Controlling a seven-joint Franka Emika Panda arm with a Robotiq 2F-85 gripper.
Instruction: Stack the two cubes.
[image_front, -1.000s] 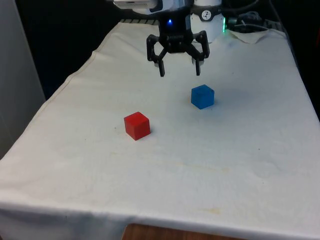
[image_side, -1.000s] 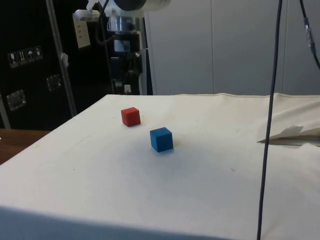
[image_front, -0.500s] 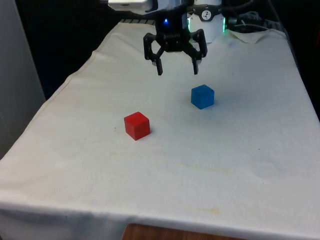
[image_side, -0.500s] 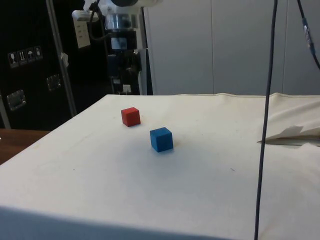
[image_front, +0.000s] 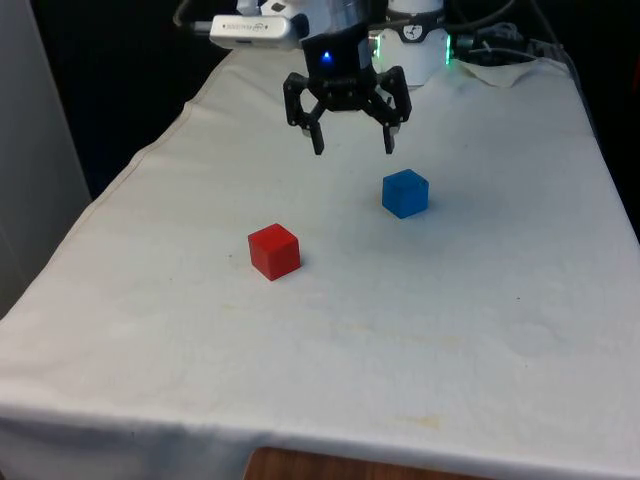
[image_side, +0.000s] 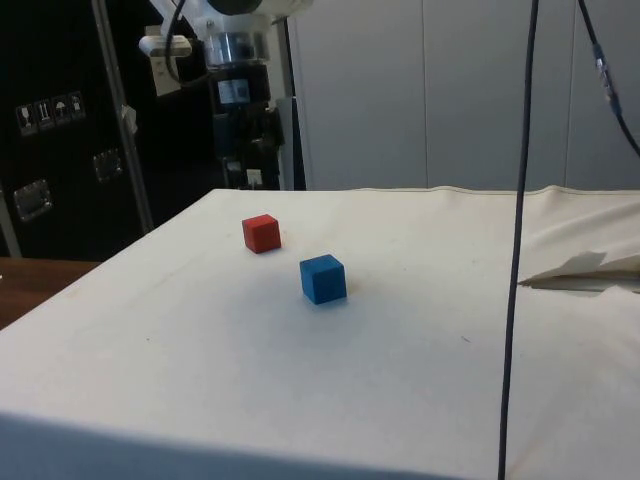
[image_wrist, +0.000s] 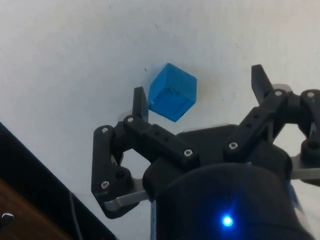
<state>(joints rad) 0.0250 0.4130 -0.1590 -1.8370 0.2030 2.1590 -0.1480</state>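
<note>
Blue cube (image_front: 405, 193) sits on the table (image_front: 480, 330), well apart from the red cube (image_front: 274, 250), which is nearer the front view's left. Tool (image_front: 352, 148) hangs above, wide open & empty, prob. a bit in front of the blue one.

Two cubes are set apart on the table (image_front: 520, 330). One cube (image_front: 274, 251) lies toward the front view's left and nearer that camera; the other cube (image_front: 405, 193) lies farther back, to the right. The gripper (image_front: 353, 148) is held above the table, in front of the farther one.
</note>
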